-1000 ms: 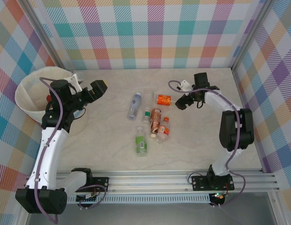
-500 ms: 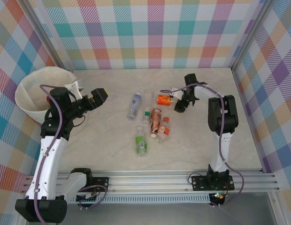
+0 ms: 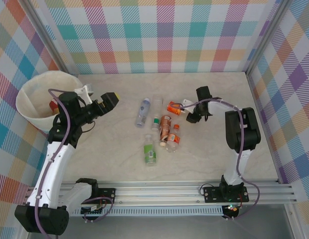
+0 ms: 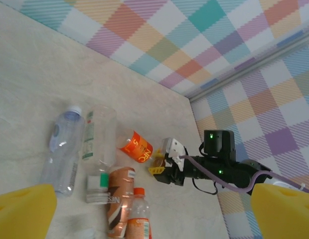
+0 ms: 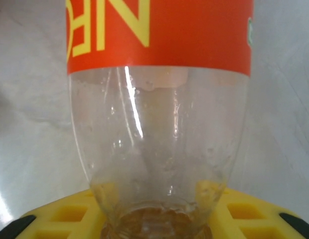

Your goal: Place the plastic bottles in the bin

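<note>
The right gripper pinched one end of the orange-labelled bottle, at 1 o'clock from the table's middle. The left gripper hung spread wide near the bin at 10 o'clock. The other bottles lay mid-table.

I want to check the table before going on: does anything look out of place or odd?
Nothing is spilled. The bottles lie scattered on the table, outside the bin; the right gripper is shut on one end of the orange-label bottle.
</note>
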